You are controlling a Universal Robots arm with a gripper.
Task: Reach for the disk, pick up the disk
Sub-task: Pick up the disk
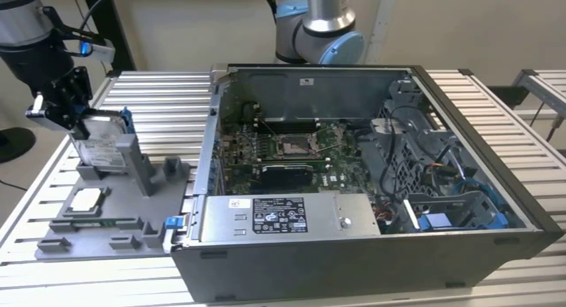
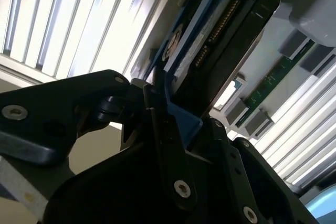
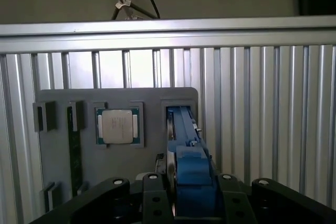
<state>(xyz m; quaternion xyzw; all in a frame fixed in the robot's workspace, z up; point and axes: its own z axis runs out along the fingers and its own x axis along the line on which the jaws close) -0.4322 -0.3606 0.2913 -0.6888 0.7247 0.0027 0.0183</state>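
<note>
Hand (image 3: 190, 183) grips upright disk (image 1: 100, 146).

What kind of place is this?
Probably a robot workcell for computer assembly: an opened computer case on a slatted metal table, a grey parts fixture, and the gripper closed on the disk.

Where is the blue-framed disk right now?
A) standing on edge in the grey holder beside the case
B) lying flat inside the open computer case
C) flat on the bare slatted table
A: the disk stands on edge in the grey holder, with the gripper closed on its top.
</note>
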